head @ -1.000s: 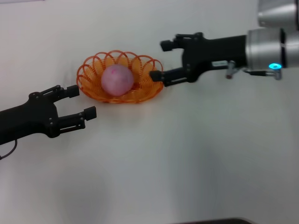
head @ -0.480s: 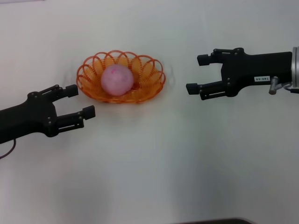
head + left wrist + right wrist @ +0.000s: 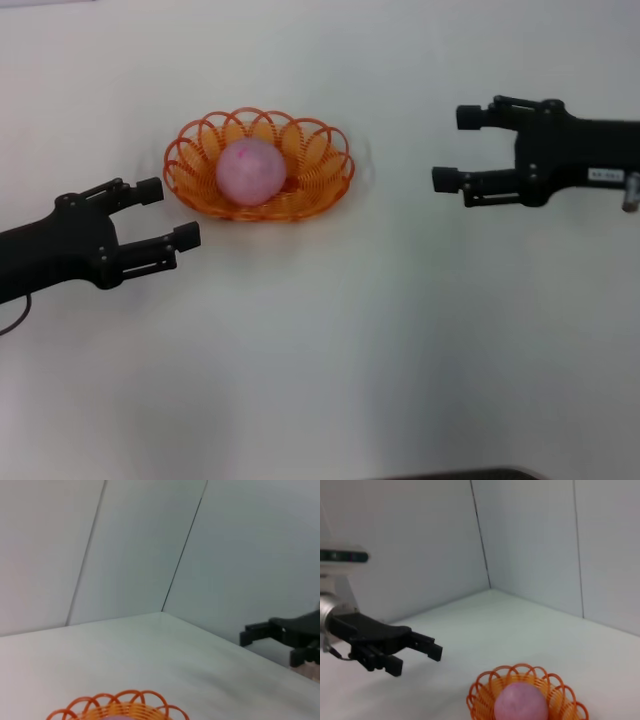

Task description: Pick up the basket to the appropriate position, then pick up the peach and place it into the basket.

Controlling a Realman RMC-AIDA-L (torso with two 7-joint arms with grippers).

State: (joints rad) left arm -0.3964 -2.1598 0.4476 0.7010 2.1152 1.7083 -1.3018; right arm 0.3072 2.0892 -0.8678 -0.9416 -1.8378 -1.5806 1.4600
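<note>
Peach [image 3: 250, 171] sits inside the basket [image 3: 316, 186] on the white counter [image 3: 330, 340], upper left of centre in the head view. Left gripper [image 3: 172, 212], fingers apart, empty, lies just lower left of the basket. Right gripper [image 3: 458, 149], fingers apart, empty, is well right. Its white label is unreadable. The right wrist view shows wall panels behind.

The right gripper [image 3: 447, 148] is now farther from the basket [image 3: 259, 165] than before. One second ago its lower finger was at the basket's right rim; now it is well apart from it, near the right edge of the head view, with fingers spread. The left gripper [image 3: 168, 212] has barely moved.
</note>
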